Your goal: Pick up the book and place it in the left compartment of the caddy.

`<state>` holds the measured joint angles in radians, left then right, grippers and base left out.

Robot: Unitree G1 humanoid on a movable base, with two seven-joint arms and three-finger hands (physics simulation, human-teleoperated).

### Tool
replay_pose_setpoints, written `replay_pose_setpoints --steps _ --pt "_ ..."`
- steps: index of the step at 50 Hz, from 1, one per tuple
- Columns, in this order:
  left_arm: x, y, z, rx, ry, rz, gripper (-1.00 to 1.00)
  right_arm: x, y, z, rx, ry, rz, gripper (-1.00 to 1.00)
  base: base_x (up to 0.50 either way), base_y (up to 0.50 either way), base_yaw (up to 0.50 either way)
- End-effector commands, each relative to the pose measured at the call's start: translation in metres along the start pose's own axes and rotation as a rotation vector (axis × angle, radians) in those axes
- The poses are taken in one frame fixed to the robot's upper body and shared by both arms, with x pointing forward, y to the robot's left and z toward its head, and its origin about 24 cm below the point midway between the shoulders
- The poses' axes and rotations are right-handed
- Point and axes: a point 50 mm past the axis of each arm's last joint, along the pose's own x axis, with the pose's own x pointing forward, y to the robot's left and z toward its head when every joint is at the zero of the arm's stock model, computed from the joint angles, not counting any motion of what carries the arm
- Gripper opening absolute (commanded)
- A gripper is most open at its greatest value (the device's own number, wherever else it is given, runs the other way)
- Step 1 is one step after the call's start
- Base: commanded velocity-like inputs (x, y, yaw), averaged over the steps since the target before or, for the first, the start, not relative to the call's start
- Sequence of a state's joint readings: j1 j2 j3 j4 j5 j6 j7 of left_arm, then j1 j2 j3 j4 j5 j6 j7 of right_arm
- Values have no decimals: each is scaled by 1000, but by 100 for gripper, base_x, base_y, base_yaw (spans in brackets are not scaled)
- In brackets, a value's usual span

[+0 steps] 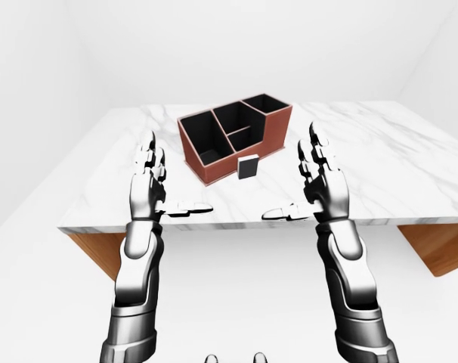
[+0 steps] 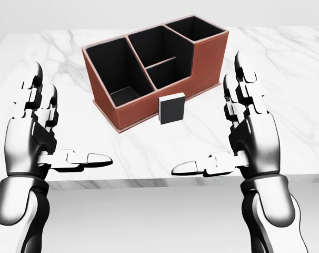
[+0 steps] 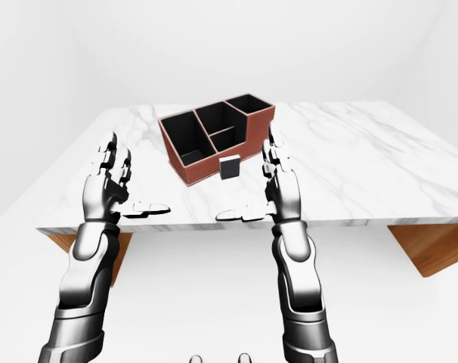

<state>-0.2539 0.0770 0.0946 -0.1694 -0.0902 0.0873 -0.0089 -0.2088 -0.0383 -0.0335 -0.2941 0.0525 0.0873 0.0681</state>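
A small dark book [image 2: 171, 108] stands upright on the white marble table [image 2: 291, 79], leaning against the low near wall of a brown caddy [image 2: 209, 55]. The caddy has black compartments; its large left compartment [image 2: 113, 67] holds nothing that I can see. My left hand [image 2: 72, 121] is open at the left of the head view, fingers up and thumb pointing inward, over the table's near edge. My right hand [image 2: 209, 118] mirrors it, open, to the right of the book and lower in the head view. Neither hand touches the book.
The table's near edge [image 2: 149, 182] runs just below my thumbs. Brown wooden supports [image 1: 440, 246] show under both ends of the table in the left-eye view. Bare marble stretches to the right of the caddy. White floor and walls surround the table.
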Motion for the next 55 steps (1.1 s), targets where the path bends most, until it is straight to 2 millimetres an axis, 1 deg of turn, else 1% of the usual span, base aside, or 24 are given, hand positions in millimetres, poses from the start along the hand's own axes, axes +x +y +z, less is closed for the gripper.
replay_pose_setpoints --steps 1,28,31,43,55 --pt "-1 0 -2 -1 7 3 100 -3 0 1 2 -3 11 100 41 40 0" --pt "-2 -1 -1 -3 2 3 100 1 2 3 12 -14 18 100 44 37 0" --pt "-2 -2 -1 -3 2 2 100 1 -1 1 8 -8 -23 100 33 12 14" --pt "-1 -1 -1 -4 4 2 100 2 4 0 23 -4 12 100 0 0 -1" --pt "-2 0 0 -4 -2 3 100 -2 4 3 22 -14 21 100 0 0 -49"
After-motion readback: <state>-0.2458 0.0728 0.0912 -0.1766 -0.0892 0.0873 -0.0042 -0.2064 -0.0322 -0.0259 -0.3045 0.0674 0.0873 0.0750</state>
